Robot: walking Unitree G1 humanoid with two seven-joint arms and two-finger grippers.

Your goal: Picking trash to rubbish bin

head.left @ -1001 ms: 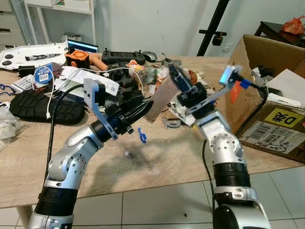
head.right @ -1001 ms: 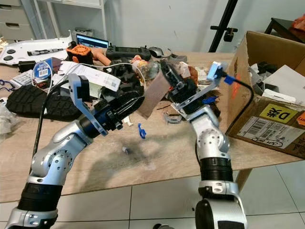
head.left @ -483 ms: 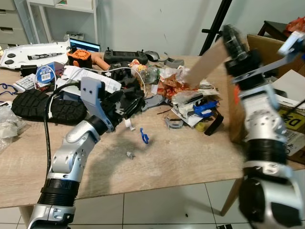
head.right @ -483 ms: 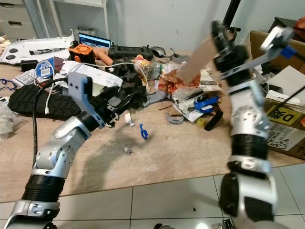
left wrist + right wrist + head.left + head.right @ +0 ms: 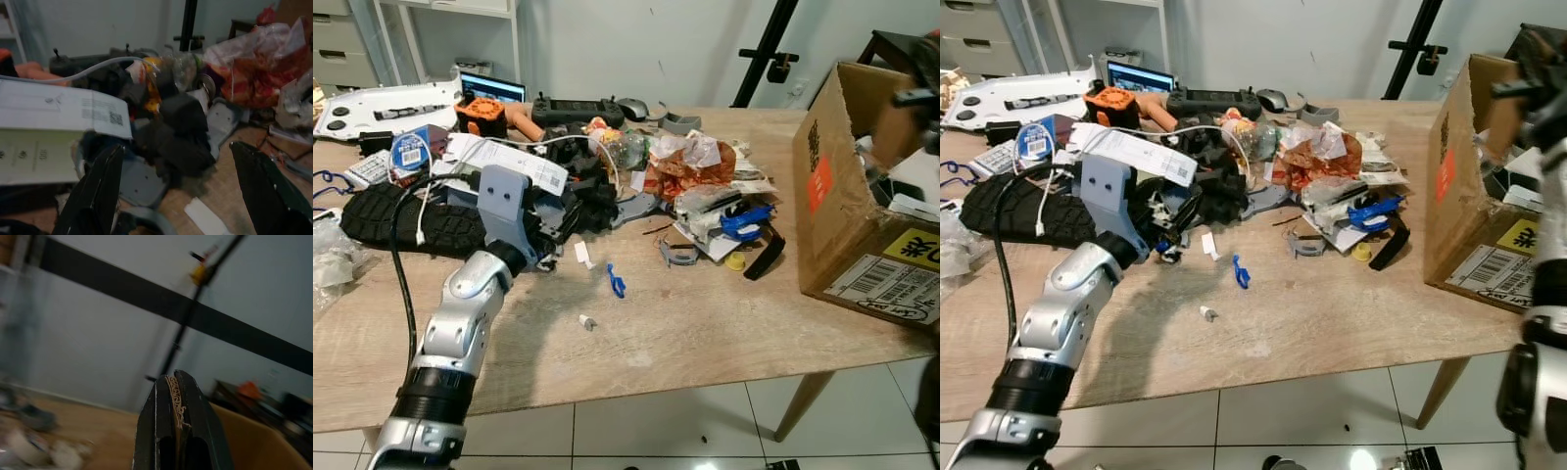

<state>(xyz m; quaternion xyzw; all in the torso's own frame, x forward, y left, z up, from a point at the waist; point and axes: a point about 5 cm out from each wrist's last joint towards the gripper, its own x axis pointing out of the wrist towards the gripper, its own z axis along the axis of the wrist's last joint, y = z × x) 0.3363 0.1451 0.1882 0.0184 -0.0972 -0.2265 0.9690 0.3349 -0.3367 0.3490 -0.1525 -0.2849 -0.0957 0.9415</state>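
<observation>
**Left eye view: cardboard strip at the box**

Left gripper (image 5: 176,196) hovers, fingers spread, over the dark scraps (image 5: 178,132) in the table's trash pile, likely lining up a pick; right gripper (image 5: 177,431) pinches a cardboard strip (image 5: 174,399) edge-on beside the cardboard box (image 5: 832,186) serving as bin.

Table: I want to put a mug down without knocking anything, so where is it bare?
The table's near edge is mostly bare wood, from below the blue clip across to the cardboard box, with one small white scrap. The middle and back are crowded with the trash pile and black shoe.
</observation>
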